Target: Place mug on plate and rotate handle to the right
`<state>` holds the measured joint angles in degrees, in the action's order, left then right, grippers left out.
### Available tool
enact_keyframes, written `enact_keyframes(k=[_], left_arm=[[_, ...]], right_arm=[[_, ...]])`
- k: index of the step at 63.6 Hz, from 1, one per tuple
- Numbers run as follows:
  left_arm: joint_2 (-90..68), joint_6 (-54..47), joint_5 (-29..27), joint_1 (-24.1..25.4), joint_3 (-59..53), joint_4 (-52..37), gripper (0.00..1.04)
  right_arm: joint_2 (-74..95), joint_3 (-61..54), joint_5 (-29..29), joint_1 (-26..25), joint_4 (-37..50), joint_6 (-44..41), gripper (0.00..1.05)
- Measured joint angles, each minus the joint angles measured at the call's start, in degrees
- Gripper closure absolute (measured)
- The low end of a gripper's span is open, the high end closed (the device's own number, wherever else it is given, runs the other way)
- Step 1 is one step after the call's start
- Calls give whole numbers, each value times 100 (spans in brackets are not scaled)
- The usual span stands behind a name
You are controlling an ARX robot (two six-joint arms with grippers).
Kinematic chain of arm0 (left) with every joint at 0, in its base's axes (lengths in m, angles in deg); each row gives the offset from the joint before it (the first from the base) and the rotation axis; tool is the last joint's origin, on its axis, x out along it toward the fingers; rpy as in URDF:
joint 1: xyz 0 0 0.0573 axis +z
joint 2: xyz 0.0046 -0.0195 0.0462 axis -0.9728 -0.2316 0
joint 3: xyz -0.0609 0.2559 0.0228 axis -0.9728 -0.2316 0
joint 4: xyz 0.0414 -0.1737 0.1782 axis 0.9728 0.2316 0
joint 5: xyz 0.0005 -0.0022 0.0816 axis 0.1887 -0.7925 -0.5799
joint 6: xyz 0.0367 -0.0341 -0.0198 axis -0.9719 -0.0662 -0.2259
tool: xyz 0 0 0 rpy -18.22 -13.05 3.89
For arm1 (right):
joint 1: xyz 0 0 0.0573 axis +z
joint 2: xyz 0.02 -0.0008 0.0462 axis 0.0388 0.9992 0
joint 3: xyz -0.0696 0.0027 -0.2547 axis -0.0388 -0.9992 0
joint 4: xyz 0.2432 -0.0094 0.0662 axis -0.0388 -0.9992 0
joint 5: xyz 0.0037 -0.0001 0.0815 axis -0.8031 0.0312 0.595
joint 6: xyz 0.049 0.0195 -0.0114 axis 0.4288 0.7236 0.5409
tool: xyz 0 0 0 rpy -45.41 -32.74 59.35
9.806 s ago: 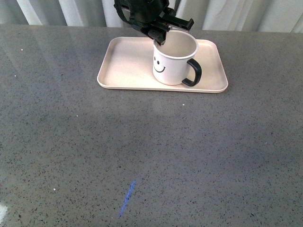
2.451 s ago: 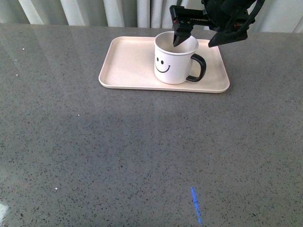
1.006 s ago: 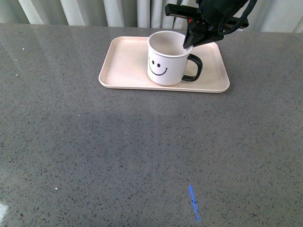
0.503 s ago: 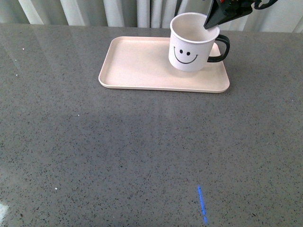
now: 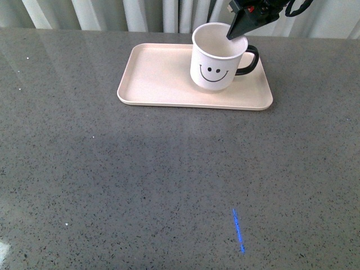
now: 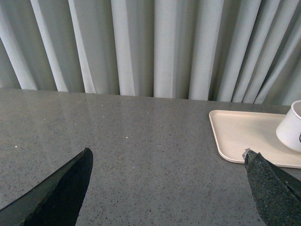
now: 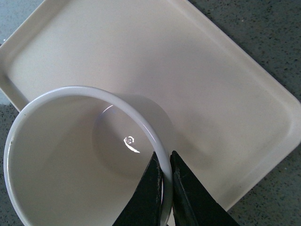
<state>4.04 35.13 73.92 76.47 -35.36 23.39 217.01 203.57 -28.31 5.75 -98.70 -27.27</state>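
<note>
Grey speckled countertop [image 5: 169, 180] nearest, blue streak [image 5: 238, 230] on it. Farther back, plate [image 5: 157, 79] under mug [image 5: 214, 64], smiley toward camera. Right gripper [image 7: 163, 162] pinches mug rim (one finger inside, one outside), handle [image 5: 250, 59] just beside fingers, pointing right. Rotation looks done; lowering, release and retreat remain. Left gripper [image 6: 168, 155] spread wide, empty, mug well apart from its fingers. Curtain [image 5: 112, 14] behind.

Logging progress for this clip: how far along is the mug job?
Mostly done: the mug is over the plate, with its handle pointing right. In hand: the right gripper pinches its rim between its fingers, and the mug is upright. Left: set it down and let go.
</note>
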Motion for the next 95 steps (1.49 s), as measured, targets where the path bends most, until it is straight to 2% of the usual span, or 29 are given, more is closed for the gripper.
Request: enact_keyframes(k=[40,95], left_arm=[[0,0,0,0,0,0,9],[0,0,0,0,0,0,9]], right_arm=[[466,632,101,85,-437,-236,103],[481,551,-116,111,-389,-505,103]])
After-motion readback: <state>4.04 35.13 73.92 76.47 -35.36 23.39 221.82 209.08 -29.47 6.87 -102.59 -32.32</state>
